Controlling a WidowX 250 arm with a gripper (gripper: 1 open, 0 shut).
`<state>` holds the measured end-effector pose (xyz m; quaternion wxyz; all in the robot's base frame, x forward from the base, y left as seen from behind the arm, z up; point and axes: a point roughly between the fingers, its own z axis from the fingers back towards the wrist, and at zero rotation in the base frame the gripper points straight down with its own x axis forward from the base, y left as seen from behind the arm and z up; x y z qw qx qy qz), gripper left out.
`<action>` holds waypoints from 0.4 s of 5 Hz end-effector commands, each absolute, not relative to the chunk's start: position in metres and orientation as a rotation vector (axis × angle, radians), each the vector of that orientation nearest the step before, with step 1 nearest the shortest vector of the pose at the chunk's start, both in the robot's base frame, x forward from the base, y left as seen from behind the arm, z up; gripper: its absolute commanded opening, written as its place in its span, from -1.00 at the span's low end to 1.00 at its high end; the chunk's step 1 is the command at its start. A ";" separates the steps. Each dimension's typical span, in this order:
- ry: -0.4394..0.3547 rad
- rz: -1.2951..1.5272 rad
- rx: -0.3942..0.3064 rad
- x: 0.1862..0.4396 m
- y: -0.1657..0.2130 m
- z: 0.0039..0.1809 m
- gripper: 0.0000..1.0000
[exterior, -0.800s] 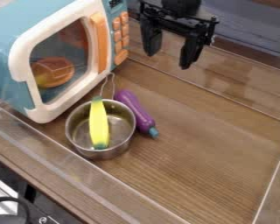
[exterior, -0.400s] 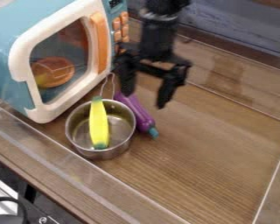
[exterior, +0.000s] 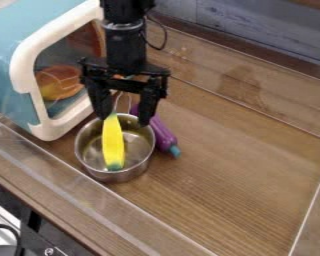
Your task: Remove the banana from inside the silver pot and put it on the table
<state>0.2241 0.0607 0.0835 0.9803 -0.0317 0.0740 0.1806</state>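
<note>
Camera view: arm upright, gripper [exterior: 124, 98] pointing down, spread wide and seemingly empty, over banana [exterior: 113, 141] in silver pot [exterior: 96, 160].

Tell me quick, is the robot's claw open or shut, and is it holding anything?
Gripper: open, fingers spread wide above the banana in the silver pot. It is not holding anything.
</note>
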 end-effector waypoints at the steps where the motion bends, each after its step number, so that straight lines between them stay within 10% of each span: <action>1: 0.092 0.385 -0.061 0.225 0.066 0.090 1.00; 2: 0.089 0.400 -0.065 0.224 0.066 0.086 1.00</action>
